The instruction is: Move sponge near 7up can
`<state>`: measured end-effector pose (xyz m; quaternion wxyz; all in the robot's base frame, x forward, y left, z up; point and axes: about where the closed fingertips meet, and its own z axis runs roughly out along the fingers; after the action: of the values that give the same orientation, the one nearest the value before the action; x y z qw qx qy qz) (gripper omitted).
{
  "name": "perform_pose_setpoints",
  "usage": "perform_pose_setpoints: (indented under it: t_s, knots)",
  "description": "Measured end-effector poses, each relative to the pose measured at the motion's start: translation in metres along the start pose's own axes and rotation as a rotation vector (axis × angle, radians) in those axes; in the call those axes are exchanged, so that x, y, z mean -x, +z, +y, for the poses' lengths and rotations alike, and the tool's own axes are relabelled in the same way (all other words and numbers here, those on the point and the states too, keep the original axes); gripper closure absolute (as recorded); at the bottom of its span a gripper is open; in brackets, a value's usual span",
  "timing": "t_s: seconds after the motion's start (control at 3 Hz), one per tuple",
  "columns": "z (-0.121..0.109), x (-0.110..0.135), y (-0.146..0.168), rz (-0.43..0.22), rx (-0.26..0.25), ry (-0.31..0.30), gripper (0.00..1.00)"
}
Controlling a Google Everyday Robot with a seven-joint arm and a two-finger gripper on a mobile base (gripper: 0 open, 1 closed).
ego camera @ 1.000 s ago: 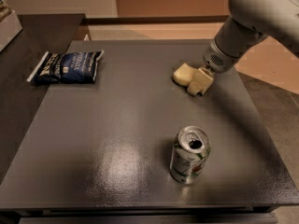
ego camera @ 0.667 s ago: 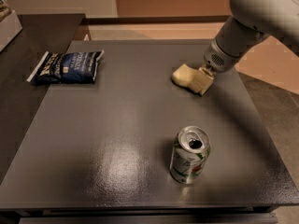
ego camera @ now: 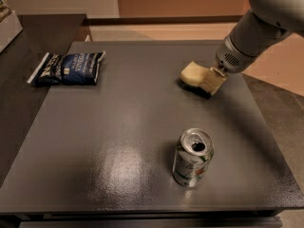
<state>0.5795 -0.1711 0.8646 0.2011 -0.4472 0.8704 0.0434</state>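
The pale yellow sponge is at the back right of the dark table. My gripper comes in from the upper right and is shut on the sponge's right end, with one beige finger in front of it. A dark shadow under the sponge shows it is held just above the table. The 7up can, silver and green with an open top, stands upright near the front edge, well in front of the sponge.
A dark blue snack bag lies at the back left of the table. A pale box sits on the dark counter at the far left. The table's right edge runs close beside the arm.
The gripper and the sponge have shifted slightly to the right together, and the sponge has risen a little off the table. The can and the bag have not moved.
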Motion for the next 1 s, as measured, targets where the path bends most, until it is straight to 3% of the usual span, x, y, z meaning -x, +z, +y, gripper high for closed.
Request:
perform_pose_setpoints:
  t_s: [1.0]
  knots:
    - [0.065, -0.04, -0.042, -0.004, 0.003, 0.006, 1.0]
